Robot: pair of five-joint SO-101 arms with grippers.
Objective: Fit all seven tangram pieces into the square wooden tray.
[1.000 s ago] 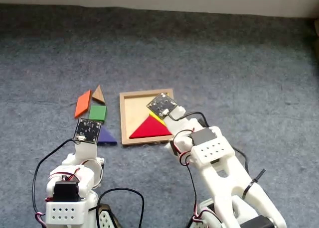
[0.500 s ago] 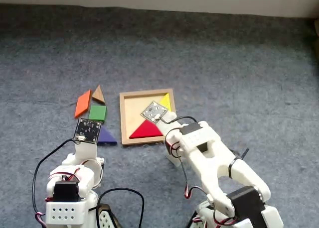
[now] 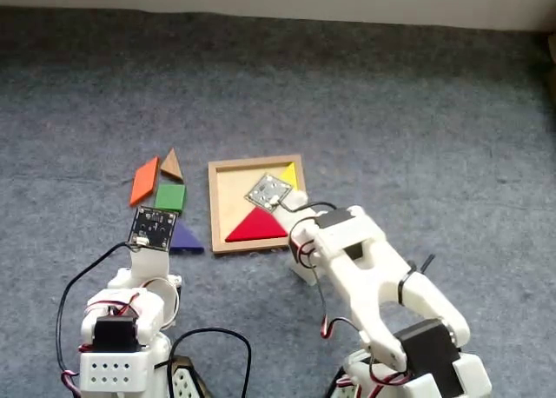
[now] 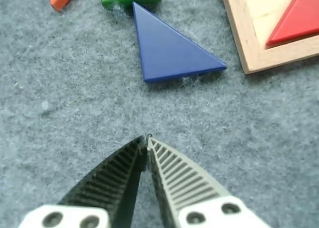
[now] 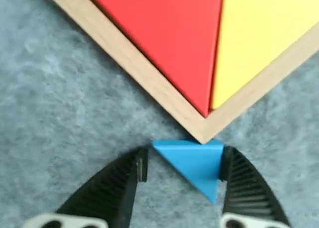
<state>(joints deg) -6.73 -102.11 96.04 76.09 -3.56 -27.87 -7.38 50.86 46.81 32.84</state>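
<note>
Looking down, tray: the square wooden tray [image 3: 211, 208] is seen on the grey carpet [image 3: 417, 111], ahead of both arms.
High view, tray contents: a red triangle [image 3: 258, 227] is laid along the near edge and a yellow triangle [image 3: 289, 174] sits in the far right corner. Part of the tray floor is covered by the right arm [image 3: 365, 268].
High view, loose pieces: an orange parallelogram [image 3: 145, 180], a brown triangle [image 3: 172, 165], a green square [image 3: 170, 196] and a dark blue triangle [image 3: 186, 238] are grouped left of the tray, apart from it.
High view, left arm [image 3: 148, 268]: its wrist is held over the near corner of the dark blue triangle.
Left wrist view, left gripper [image 4: 146, 143]: the fingers are pressed together with nothing between them, over bare carpet short of the dark blue triangle.
Right wrist view, right gripper [image 5: 183, 163]: the jaws are spread to either side of a light blue triangle [image 5: 194, 163]. One finger looks to touch its edge, and a thin gap is seen at the other.
Right wrist view, piece: the light blue triangle lies outside the tray, against the outer corner where red and yellow meet.
</note>
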